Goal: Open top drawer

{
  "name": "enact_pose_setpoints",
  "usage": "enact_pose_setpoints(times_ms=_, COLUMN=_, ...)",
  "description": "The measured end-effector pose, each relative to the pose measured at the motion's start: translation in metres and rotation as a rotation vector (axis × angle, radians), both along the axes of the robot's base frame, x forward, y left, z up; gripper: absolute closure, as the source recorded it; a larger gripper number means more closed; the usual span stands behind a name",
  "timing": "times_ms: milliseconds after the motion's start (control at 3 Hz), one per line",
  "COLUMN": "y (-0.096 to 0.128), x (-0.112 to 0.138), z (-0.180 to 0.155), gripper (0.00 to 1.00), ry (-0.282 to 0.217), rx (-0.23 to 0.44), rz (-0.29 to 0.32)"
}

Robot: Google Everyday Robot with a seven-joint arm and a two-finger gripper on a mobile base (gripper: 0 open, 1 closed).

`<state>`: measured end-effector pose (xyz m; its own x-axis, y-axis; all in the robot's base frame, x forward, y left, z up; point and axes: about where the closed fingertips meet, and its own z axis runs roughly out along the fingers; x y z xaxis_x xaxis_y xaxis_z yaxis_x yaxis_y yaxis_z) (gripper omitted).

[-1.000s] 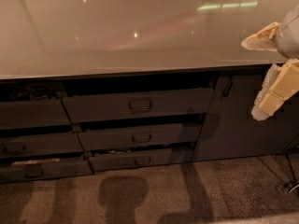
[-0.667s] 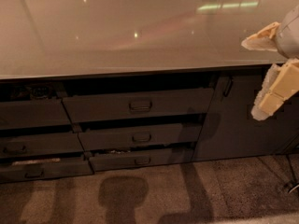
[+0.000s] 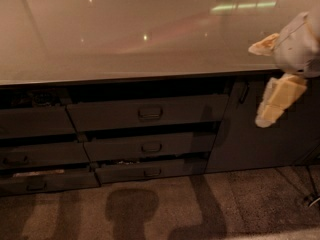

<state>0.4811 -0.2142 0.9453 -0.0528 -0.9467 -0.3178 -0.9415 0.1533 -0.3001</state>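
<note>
1. Against the frame a second ago I see a small shift: the pale cream gripper [image 3: 273, 102] still hangs at the right edge, in front of the tall dark cabinet door [image 3: 260, 144] and just below the glossy beige bench [image 3: 125, 39] lip.
2. It is open.
3. The wide dark grey top drawer [image 3: 110, 115] sits left of the gripper and well apart from it, with its small rectangular centre handle [image 3: 150, 113] untouched.
4. A dark gap runs between the drawer's upper edge and the bench lip.
5. Two slimmer drawer fronts [image 3: 150, 147] lie below, and the speckled carpet floor [image 3: 200, 209] in front gives open room.
</note>
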Motion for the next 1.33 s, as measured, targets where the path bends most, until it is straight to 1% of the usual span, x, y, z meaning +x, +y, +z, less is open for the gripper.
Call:
enact_pose_setpoints(times_ms=333, y=-0.018, x=0.027, z=-0.044, gripper=0.00, ry=0.031, rx=0.011, rz=-0.005)
enact_pose_setpoints(times_ms=667, y=-0.024, x=0.044, z=-0.077, gripper=0.00, ry=0.077, rx=0.059, rz=0.013)
enact_pose_setpoints(times_ms=1000, y=-0.024, x=0.043, z=-0.077, gripper=0.00, ry=0.077, rx=0.059, rz=0.013)
enact_pose_setpoints(times_ms=1333, y=-0.018, x=0.022, z=-0.079, gripper=0.00, ry=0.037, rx=0.041, rz=0.057)
